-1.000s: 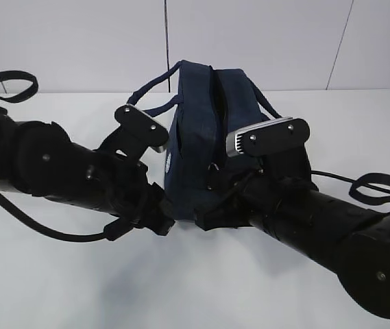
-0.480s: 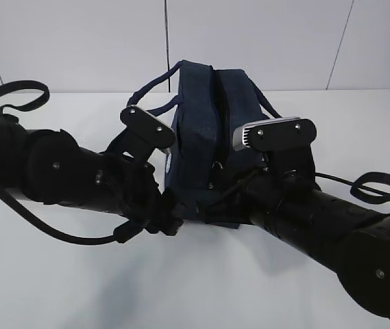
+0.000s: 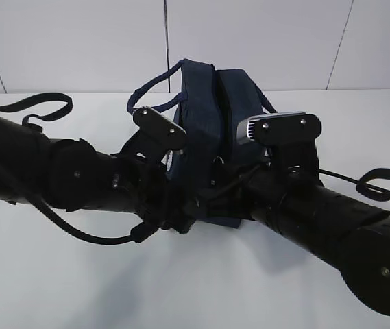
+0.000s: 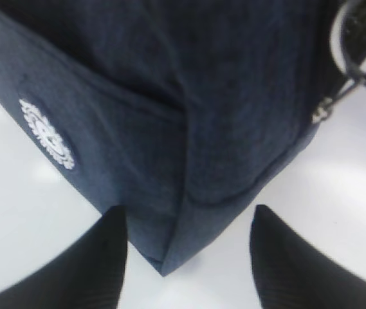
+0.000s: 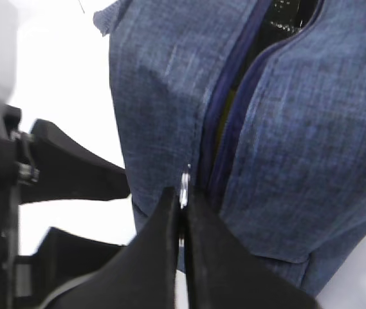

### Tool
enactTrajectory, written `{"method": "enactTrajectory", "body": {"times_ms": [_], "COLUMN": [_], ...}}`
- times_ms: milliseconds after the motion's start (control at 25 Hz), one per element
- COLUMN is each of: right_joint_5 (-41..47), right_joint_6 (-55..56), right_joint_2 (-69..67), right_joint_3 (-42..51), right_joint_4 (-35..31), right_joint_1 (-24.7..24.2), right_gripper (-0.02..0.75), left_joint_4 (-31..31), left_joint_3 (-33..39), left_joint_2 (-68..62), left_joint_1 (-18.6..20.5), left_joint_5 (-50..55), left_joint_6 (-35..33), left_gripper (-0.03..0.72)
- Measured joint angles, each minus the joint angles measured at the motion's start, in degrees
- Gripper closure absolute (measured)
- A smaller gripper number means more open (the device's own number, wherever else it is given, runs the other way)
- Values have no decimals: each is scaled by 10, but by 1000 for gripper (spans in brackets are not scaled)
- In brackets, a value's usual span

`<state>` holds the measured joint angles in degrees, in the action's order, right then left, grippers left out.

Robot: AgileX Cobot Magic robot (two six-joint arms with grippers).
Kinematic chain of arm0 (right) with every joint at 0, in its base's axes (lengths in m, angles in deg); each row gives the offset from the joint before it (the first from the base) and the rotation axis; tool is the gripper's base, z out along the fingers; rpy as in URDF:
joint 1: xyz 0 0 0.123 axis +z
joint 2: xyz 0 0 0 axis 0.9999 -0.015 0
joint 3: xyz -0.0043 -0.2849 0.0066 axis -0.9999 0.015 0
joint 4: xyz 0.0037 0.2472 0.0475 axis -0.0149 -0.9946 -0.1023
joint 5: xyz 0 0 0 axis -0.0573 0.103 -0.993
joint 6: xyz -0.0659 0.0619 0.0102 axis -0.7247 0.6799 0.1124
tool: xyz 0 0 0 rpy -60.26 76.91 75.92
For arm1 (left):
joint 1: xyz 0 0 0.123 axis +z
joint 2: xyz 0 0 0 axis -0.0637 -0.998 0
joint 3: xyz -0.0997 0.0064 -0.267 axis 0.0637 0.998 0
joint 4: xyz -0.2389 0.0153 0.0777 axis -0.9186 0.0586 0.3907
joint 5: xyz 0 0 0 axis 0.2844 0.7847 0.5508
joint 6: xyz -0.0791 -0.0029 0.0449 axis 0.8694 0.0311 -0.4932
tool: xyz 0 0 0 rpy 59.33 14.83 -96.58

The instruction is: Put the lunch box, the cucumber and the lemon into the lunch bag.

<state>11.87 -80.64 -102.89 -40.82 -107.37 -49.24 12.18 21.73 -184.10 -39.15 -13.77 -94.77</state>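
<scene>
Pinching the zipper pull (image 5: pixel 184 187) (right fingers (image 5: pixel 163 257) closed), left fingers (image 4: pixel 99 257) straddle the lunch bag (image 4: pixel 189 116) corner, spread.

The white tabletop (image 3: pixel 181 288) carries the dark navy lunch bag (image 3: pixel 201 116), which stands upright near the middle, its two handles raised.

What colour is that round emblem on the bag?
White, on the navy lunch bag; the emblem shows best in the left wrist view.
</scene>
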Motion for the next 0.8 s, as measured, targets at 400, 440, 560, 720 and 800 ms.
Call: {"method": "enactTrajectory", "body": {"times_ms": [400, 440, 560, 720, 800], "right_joint_5": [0, 0, -5, -16, -29], "right_joint_6": [3, 3, 3, 11, 14], "right_joint_2": [0, 0, 0, 0, 0], "right_joint_3": [0, 0, 0, 0, 0], "right_joint_4": [-2, -2, -3, -4, -4], "right_joint_1": [0, 0, 0, 0, 0], "right_gripper": [738, 738, 738, 738, 738], "left_joint_4": [-10, -12, -16, -18, -19], "left_joint_3": [-8, -8, -8, -8, -8], "left_joint_2": [-9, -9, -9, -9, -9], "left_joint_1": [0, 0, -1, -1, -1], "left_joint_5": [-9, -9, -9, -9, -9], "left_joint_6": [0, 0, 0, 0, 0], "left_gripper": [573, 613, 683, 694, 694]}}
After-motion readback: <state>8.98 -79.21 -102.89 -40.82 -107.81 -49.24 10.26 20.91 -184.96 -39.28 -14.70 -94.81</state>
